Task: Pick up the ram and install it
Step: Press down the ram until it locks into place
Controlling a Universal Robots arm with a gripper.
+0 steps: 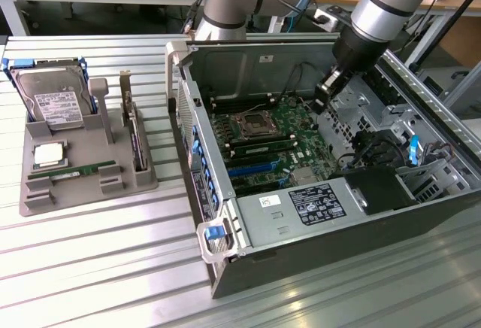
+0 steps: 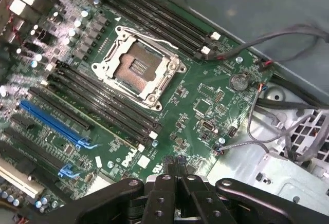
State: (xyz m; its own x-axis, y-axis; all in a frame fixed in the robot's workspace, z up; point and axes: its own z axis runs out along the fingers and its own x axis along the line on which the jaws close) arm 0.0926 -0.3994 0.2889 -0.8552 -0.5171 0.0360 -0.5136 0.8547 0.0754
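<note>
The gripper (image 2: pixel 177 166) is positioned above the motherboard (image 1: pixel 279 136) inside the open computer case (image 1: pixel 316 215), near the case's far side in the exterior view. Its fingers (image 2: pixel 169 168) are pressed together, and nothing is held between them. In the wrist view the closed fingertips are seen over the green board, close to its edge, with the empty CPU socket (image 2: pixel 138 66) and the rows of black memory slots (image 2: pixel 100 103) lying beyond them.

A ram stick (image 1: pixel 264 147) is seen seated in a slot just beside the CPU socket, lying level along the board. A second green stick (image 1: pixel 73 171) is laid flat in the grey parts tray (image 1: pixel 90 185), well apart from the case, on the exterior view's left. The tray also carries a hard drive (image 1: pixel 54 101), a square silver CPU (image 1: pixel 49 154) and an upright expansion card (image 1: pixel 135 136). Case and tray are both set on the ribbed metal table (image 1: pixel 98 268).
</note>
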